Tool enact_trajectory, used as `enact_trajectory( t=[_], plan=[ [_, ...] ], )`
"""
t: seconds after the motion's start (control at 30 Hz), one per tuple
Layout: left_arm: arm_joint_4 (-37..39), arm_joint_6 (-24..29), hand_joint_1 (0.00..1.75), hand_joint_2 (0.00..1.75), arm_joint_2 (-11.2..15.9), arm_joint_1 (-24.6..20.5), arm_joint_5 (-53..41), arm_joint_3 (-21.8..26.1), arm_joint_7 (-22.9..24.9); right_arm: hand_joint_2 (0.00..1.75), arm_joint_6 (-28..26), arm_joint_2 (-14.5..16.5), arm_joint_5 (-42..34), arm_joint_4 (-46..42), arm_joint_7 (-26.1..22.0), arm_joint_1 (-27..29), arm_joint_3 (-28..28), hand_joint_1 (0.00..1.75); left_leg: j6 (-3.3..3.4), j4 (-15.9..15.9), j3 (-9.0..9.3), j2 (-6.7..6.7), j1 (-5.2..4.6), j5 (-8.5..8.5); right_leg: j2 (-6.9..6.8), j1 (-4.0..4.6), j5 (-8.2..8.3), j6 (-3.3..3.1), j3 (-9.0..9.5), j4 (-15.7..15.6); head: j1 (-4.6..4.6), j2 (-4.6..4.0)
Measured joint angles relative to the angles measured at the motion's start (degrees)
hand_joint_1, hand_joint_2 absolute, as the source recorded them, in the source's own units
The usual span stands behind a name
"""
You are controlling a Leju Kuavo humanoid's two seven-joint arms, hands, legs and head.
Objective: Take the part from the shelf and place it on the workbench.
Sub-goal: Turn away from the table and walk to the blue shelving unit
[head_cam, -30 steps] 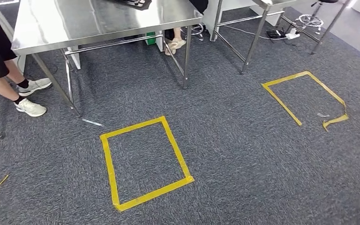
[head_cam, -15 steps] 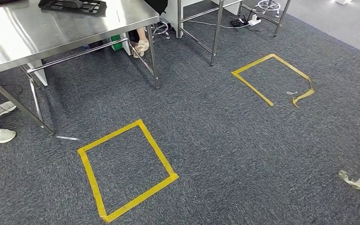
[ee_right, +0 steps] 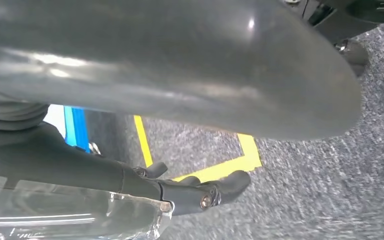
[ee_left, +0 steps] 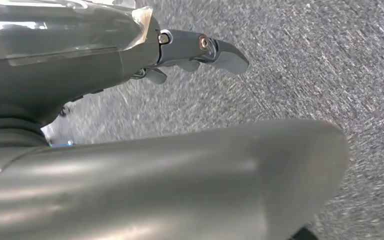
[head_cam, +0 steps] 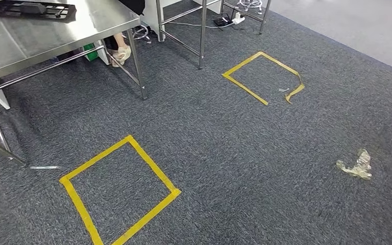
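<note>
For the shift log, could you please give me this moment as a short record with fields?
floor: grey carpet
floor marks: near yellow tape square; far yellow tape square, one corner peeling
litter: crumpled clear wrap on the carpet
workbench: steel table at upper left, black tray on it
person: a sandalled foot under the table
left hand: holds nothing, above the carpet
right hand: holds nothing, above yellow tape
shelf, part: cannot tell

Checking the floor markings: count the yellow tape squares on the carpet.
2. One tape square lies near, in front of the steel table; its near corner is cut off. The other lies farther right, one corner peeling.
</note>
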Motion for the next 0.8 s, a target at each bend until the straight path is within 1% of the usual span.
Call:
enact_trajectory(
  t=[0.03,0.07,0.1,0.13,0.17,0.2,0.23,0.27,0.3,0.33,0.37,0.4,0.43,0.47,0.5,0.53,0.57,0.6,0.63,0.67,0.7,0.73,0.77,0.8],
  plan=[
    [0.0,-0.1,0.0,0.0,0.0,0.0,0.0,0.0,0.0,0.0,0.0,0.0,-0.1,0.0,0.0,0.1,0.0,0.0,0.0,0.0,-0.05,0.83,-0.04,-0.01,-0.27,-0.06,-0.8,0.2,-1.15,2.5,0.01,0.0],
    [0.0,-0.2,0.0,0.0,0.0,0.0,-0.1,0.0,0.0,0.0,0.0,0.0,-0.2,0.0,-0.1,0.2,0.0,0.0,-0.02,0.0,-0.06,1.59,-0.05,-0.03,-0.49,-0.15,-0.72,0.59,-1.2,3.0,0.02,0.0],
    [0.0,-0.3,0.0,0.0,0.0,0.0,-0.1,0.0,-0.1,0.0,-0.1,0.0,-0.2,0.0,-0.2,0.4,0.0,0.0,-0.09,0.0,-0.03,2.28,-0.01,-0.07,-0.84,-0.25,0.17,1.11,-0.06,1.1,0.03,0.0],
    [0.0,-0.4,0.0,0.0,0.0,0.0,-0.2,0.0,-0.1,0.0,-0.1,-0.1,-0.3,0.0,-0.2,0.5,0.0,0.0,-0.2,0.0,0.05,2.91,0.03,-0.13,-1.58,-0.33,1.53,1.62,2.06,-2.7,0.04,0.0],
    [0.0,-0.5,0.0,0.0,0.0,-0.1,-0.2,0.0,-0.1,0.0,-0.1,-0.1,-0.3,0.0,-0.3,0.4,0.0,0.0,-0.4,0.1,0.18,3.5,-0.05,-0.23,-2.94,-0.34,2.89,1.88,4.4,-6.9,0.09,0.0],
    [0.0,-0.6,0.0,0.0,-0.1,-0.1,-0.3,0.0,-0.1,0.0,-0.1,-0.1,-0.3,0.0,-0.3,0.3,0.0,0.0,-0.71,0.1,0.33,4.09,-0.19,-0.4,-4.13,-0.2,4.0,1.8,6.2,-10.3,0.09,0.0],
    [0.0,-0.6,0.0,0.0,-0.1,-0.1,-0.3,0.0,-0.2,0.0,-0.1,-0.1,-0.3,0.0,-0.4,0.2,0.0,0.0,-1.06,0.1,0.53,4.6,-0.33,-0.54,-4.94,-0.04,4.67,1.47,7.32,-12.3,-0.02,0.0],
    [0.0,-0.6,0.0,0.0,0.0,-0.1,-0.3,0.0,-0.2,0.0,-0.1,-0.1,-0.3,0.0,-0.5,0.2,0.0,0.0,-1.45,0.1,0.77,5.12,-0.46,-0.65,-5.22,0.2,4.94,0.97,7.58,-13.0,-0.1,0.0],
    [0.0,-0.7,0.0,0.0,-0.1,-0.2,-0.4,0.0,-0.2,0.0,-0.2,-0.1,-0.3,0.0,-0.5,0.3,0.0,0.0,-1.86,-0.1,1.05,5.65,-0.43,-0.72,-4.65,0.39,5.12,0.46,7.49,-12.9,-0.22,0.0],
    [0.0,-0.7,0.0,0.0,-0.1,-0.3,-0.4,0.0,-0.2,0.0,-0.2,-0.1,-0.3,0.0,-0.5,0.3,0.0,0.0,-2.26,-0.2,1.27,5.84,-0.3,-0.8,-4.01,0.21,5.25,-0.04,7.59,-13.0,-0.32,0.0],
    [0.0,-0.8,0.0,0.0,-0.1,-0.4,-0.4,0.0,-0.2,0.0,-0.2,-0.1,-0.3,0.0,-0.5,0.4,0.0,0.0,-2.64,0.2,1.3,5.23,-0.15,-1.24,-3.42,-0.01,5.4,-0.48,7.64,-13.2,-0.38,0.0],
    [0.0,-0.8,0.0,0.0,-0.1,-0.5,-0.4,0.0,-0.2,0.0,-0.2,-0.1,-0.3,0.0,-0.5,0.4,0.0,0.0,-2.91,1.4,0.86,4.0,-0.02,-2.3,-2.8,-0.29,5.63,-0.97,7.75,-13.4,-0.53,0.0],
    [0.0,-0.8,0.0,0.0,-0.1,-0.4,-0.4,0.0,-0.3,0.0,-0.2,-0.1,-0.3,0.0,-0.5,0.3,0.0,0.0,-3.07,4.0,-0.22,2.36,0.08,-3.97,-2.19,-0.55,5.83,-1.4,7.85,-13.5,-0.68,0.0],
    [0.0,-0.8,0.0,0.0,-0.1,-0.3,-0.3,0.0,-0.3,0.0,-0.2,0.0,-0.3,0.0,-0.5,0.2,0.0,0.0,-3.12,7.6,-1.82,0.79,0.12,-5.94,-1.55,-0.5,5.93,-1.71,7.74,-13.4,-0.81,0.0],
    [0.0,-0.8,0.0,0.0,-0.1,-0.2,-0.2,0.0,-0.3,0.0,-0.2,0.0,-0.3,0.0,-0.5,0.2,0.0,0.0,-3.15,11.5,-3.68,-0.1,0.13,-7.67,-0.84,-0.39,6.01,-1.97,7.67,-13.4,-0.84,0.0],
    [0.0,-0.8,0.0,0.0,-0.1,-0.1,-0.1,0.0,-0.3,0.0,-0.1,0.1,-0.3,0.0,-0.5,0.2,0.0,0.0,-3.19,14.4,-5.21,-0.54,0.14,-8.52,-0.1,-0.28,6.02,-2.08,7.65,-13.4,-0.84,0.0],
    [0.0,-0.7,0.0,0.0,-0.1,0.0,0.1,0.0,-0.3,0.0,-0.1,0.1,-0.3,0.0,-0.5,0.2,0.0,0.0,-3.21,15.6,-5.99,-0.71,0.15,-8.28,0.67,-0.21,6.04,-2.11,7.66,-13.4,-0.84,0.0],
    [0.0,-0.6,0.0,0.0,-0.1,0.1,0.1,0.0,-0.3,0.0,-0.1,0.2,-0.3,0.0,-0.5,0.2,0.0,0.0,-3.21,14.6,-5.78,-0.83,0.2,-6.92,1.48,-0.2,6.03,-2.1,7.68,-13.3,-0.85,0.0],
    [0.0,-0.6,0.0,0.0,-0.1,0.1,0.2,0.0,-0.3,0.0,-0.1,0.2,-0.3,0.0,-0.5,0.2,0.0,0.0,-3.19,11.7,-4.66,-1.09,0.31,-4.84,2.28,-0.24,6.02,-2.07,7.71,-13.2,-0.86,0.0],
    [0.0,-0.6,0.0,0.0,-0.1,0.1,0.2,0.0,-0.3,0.0,0.0,0.2,-0.3,0.0,-0.5,0.2,0.0,0.0,-3.18,8.0,-3.1,-2.2,0.55,-2.83,3.04,-0.27,5.96,-1.95,7.65,-13.0,-0.87,0.0],
    [0.0,-0.6,0.0,0.0,0.0,0.1,0.2,0.0,-0.3,0.0,0.0,0.2,-0.3,0.0,-0.5,0.1,0.0,0.0,-3.15,4.6,-1.68,-3.46,0.75,-1.42,3.77,-0.12,5.86,-1.75,7.47,-12.8,-0.85,0.0],
    [0.0,-0.5,0.0,0.0,0.0,0.1,0.2,0.0,-0.3,0.0,0.0,0.2,-0.3,0.0,-0.5,0.0,0.0,0.0,-3.05,2.3,-0.77,-4.47,0.83,-0.68,4.39,-0.05,5.85,-1.43,7.22,-12.6,-0.84,0.0],
    [0.0,-0.5,0.0,0.0,0.0,0.1,0.2,0.0,-0.3,0.0,0.0,0.2,-0.3,0.0,-0.5,0.0,0.0,0.0,-2.82,1.2,-0.37,-5.16,0.76,-0.58,4.96,0.0,5.88,-1.01,6.88,-12.5,-0.84,0.0],
    [0.0,-0.5,0.0,0.0,0.0,0.0,0.3,0.0,-0.3,0.0,0.0,0.2,-0.3,0.0,-0.5,0.0,0.0,0.0,-2.48,1.0,-0.33,-4.86,0.5,-0.61,5.54,0.05,6.01,-0.56,6.49,-12.6,-0.82,0.0]
  ],
)
